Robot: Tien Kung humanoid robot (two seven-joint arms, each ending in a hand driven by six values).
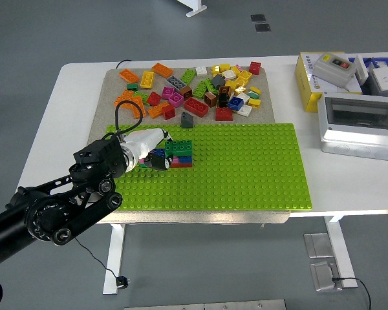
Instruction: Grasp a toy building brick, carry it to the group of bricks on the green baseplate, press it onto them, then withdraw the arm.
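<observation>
The green baseplate [246, 168] lies at the table's front. At its left stands a small group of bricks [180, 154], with a green one on top and blue and red ones below. My left hand [156, 154], white with black fingertips, comes in from the lower left and sits against the group's left side. Its fingers curl around the left end of the green brick on top of the group. Part of that brick is hidden by the fingers. Several loose bricks [194, 90] in many colours lie in a pile on the beige mat [113, 84] behind the baseplate.
A lone grey brick [186, 118] sits just behind the baseplate's far edge. At the right of the table stand a yellow box [307, 81], a grey enclosure with a clear lid [359, 123] and a white switch unit [336, 68].
</observation>
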